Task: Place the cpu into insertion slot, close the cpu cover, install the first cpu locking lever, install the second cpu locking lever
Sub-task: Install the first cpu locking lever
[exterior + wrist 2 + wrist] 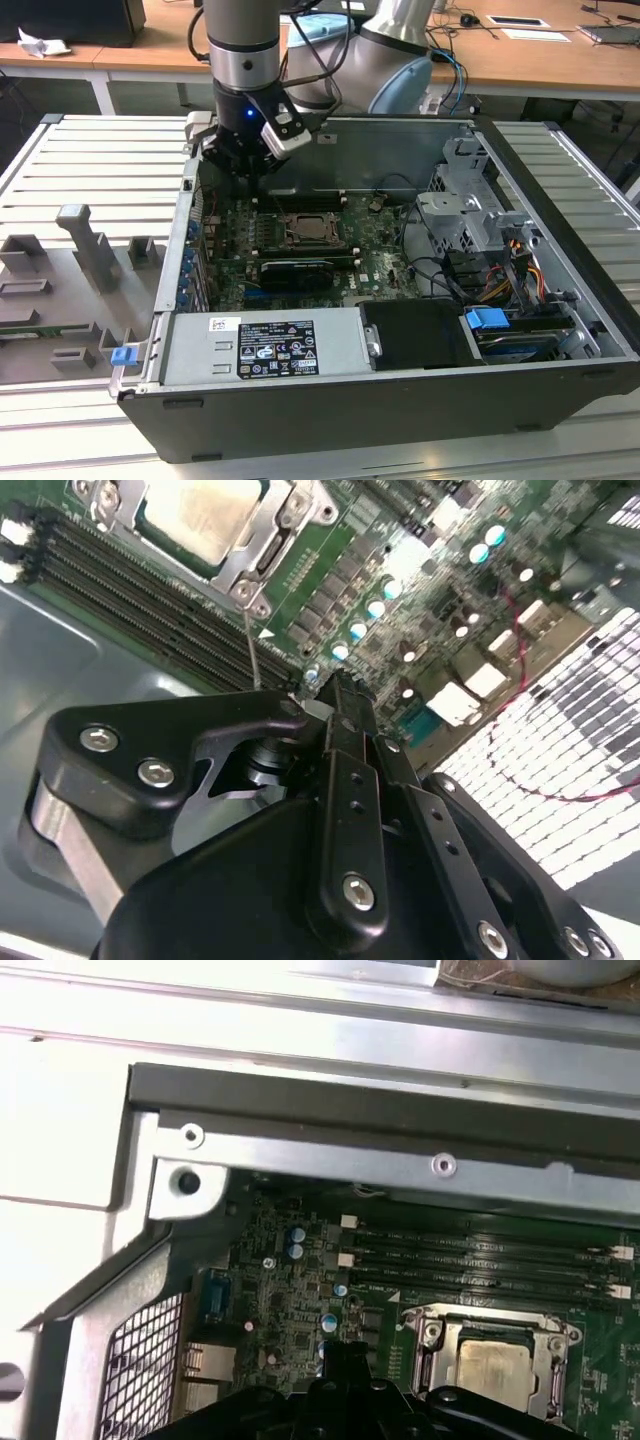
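Note:
The cpu (205,515) lies in the insertion slot (308,231) on the green board, its dull silver face up. The silver cpu cover (268,542) lies flat around it; both also appear in the first wrist view, cpu (497,1370) and cover (432,1332). A thin metal lever rod (252,650) runs from the socket's corner toward my fingertips. My gripper (249,170) hangs raised over the board's back corner, on the exterior view's left of the socket. Its black fingers (340,705) are pressed together with nothing between them. The gripper (345,1352) tip points at small capacitors.
Long black memory slots (480,1250) flank the socket. The case's rear wall (400,1165) and a perforated vent (140,1360) stand close by. A drive cage with cables (470,215) fills the exterior view's right, and the power supply (265,345) the front. Grey fixtures (90,250) sit outside the case.

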`<action>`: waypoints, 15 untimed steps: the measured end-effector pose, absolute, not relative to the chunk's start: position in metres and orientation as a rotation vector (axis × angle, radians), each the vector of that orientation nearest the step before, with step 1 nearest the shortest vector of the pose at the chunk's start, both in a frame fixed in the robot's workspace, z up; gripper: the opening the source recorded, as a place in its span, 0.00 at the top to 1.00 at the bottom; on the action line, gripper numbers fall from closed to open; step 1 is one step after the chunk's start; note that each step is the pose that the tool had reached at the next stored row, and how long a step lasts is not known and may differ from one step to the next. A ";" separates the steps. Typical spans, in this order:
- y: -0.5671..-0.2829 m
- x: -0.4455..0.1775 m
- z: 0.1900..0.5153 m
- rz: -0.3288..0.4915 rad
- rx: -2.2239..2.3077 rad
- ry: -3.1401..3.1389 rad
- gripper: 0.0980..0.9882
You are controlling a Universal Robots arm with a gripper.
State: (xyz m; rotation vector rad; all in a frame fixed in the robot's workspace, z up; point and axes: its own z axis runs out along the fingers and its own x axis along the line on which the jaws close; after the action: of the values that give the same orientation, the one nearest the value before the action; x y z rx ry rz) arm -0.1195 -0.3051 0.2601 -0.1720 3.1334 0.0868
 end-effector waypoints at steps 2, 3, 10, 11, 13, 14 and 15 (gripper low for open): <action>-0.301 -0.117 0.259 0.087 -0.172 3.133 0.99; -0.300 -0.117 0.258 0.087 -0.172 3.133 0.99; -0.294 -0.109 0.257 0.086 -0.134 3.134 0.99; -0.294 -0.107 0.257 0.086 -0.131 3.135 0.99; -0.294 -0.101 0.257 0.085 -0.125 3.135 0.99; -0.294 -0.099 0.257 0.085 -0.123 3.135 0.99; -0.294 -0.095 0.257 0.085 -0.120 3.135 0.99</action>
State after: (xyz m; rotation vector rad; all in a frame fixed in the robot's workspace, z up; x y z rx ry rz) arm -0.0950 -0.2943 0.2568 -0.1203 3.1350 0.0849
